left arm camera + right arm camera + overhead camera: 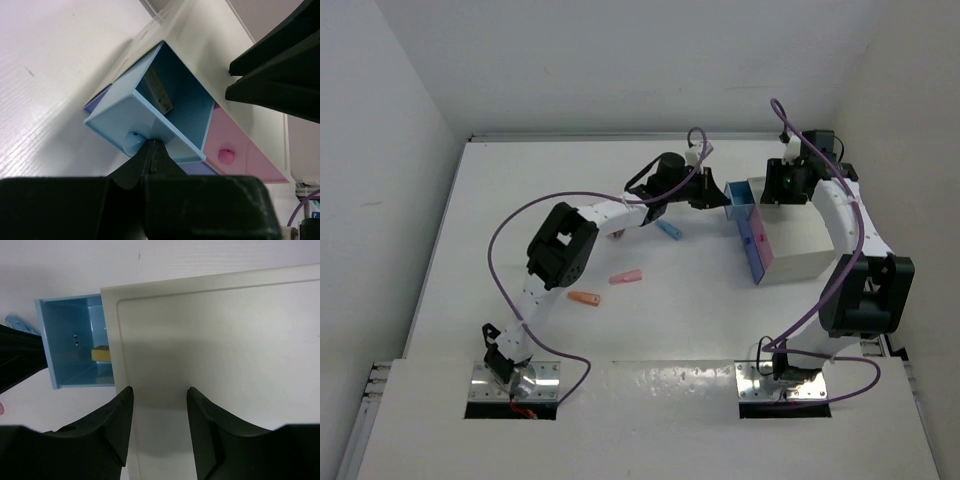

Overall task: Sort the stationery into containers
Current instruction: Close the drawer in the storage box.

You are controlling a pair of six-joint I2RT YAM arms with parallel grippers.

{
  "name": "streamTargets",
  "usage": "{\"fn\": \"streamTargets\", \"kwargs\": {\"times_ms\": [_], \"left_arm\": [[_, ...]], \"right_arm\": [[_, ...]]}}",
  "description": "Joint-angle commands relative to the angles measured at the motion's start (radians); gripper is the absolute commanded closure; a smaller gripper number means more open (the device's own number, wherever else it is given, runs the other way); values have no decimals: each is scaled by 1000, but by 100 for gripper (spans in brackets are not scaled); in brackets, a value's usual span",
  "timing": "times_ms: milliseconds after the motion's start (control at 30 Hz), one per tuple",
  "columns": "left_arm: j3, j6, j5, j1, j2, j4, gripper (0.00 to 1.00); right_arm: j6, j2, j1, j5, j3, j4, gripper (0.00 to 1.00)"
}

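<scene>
The white cabinet stands at the right. Its blue drawer is pulled out, with a yellow piece inside, also seen in the right wrist view. The pink drawer beside it is closed. My left gripper is shut, its tips against the blue drawer's front wall next to the knob. My right gripper is open just above the cabinet top. A blue piece, a pink piece and an orange piece lie on the table.
A lavender drawer front shows below the blue drawer. Both arms crowd the cabinet's far left corner, with purple cables looping above them. Walls enclose the table at the back and on both sides.
</scene>
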Motion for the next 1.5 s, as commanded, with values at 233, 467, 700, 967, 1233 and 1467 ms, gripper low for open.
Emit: {"fn": "streamTargets", "kwargs": {"times_ms": [233, 467, 700, 967, 1233, 1467], "left_arm": [[68, -94, 75, -36, 68, 201, 97], [100, -157, 91, -47, 123, 283, 86], [119, -189, 85, -50, 149, 328, 76], [140, -215, 75, -53, 180, 345, 67], [172, -212, 72, -56, 203, 317, 63], [189, -206, 60, -59, 223, 304, 63]], "right_arm": [[1, 73, 18, -49, -35, -79, 54], [-7, 65, 18, -63, -44, -88, 54], [-7, 72, 18, -86, -50, -96, 54], [-3, 62, 18, -98, -75, -91, 54], [6, 64, 18, -115, -83, -79, 54], [3, 68, 18, -118, -83, -79, 55]]}}
